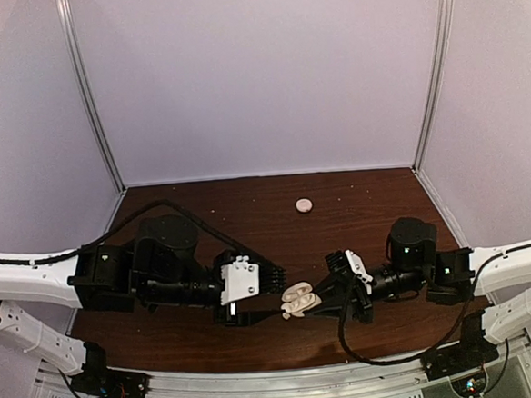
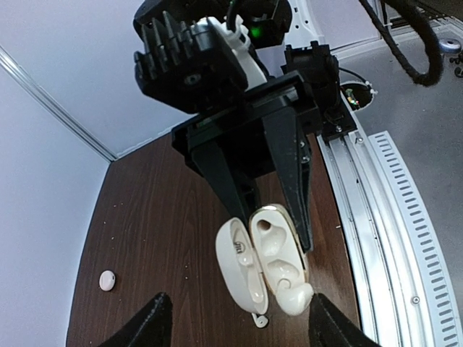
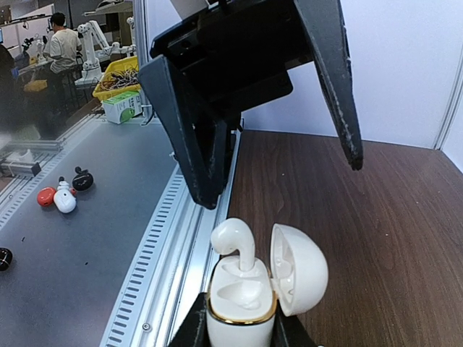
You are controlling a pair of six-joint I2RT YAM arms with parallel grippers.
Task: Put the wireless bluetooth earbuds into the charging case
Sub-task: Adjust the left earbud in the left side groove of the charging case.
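Observation:
The white charging case (image 3: 242, 318) stands open, its base clamped between my right gripper's (image 3: 242, 334) fingers, and the hinged lid (image 3: 298, 267) hangs to one side. One white earbud (image 3: 235, 242) sticks up out of a slot, stem down and not fully seated; the other slot is empty. In the left wrist view the case (image 2: 278, 249) faces the camera with that earbud (image 2: 293, 296) at its lower end. A tiny white piece peeks out below the lid. My left gripper (image 2: 242, 329) is open, holds nothing, and hovers just short of the case (image 1: 298, 300).
A flat pale pink disc (image 1: 303, 204) lies on the dark wooden table (image 1: 249, 218) toward the back. An aluminium rail (image 2: 391, 238) runs along the table's near edge, close to the case. White booth walls enclose the back and sides.

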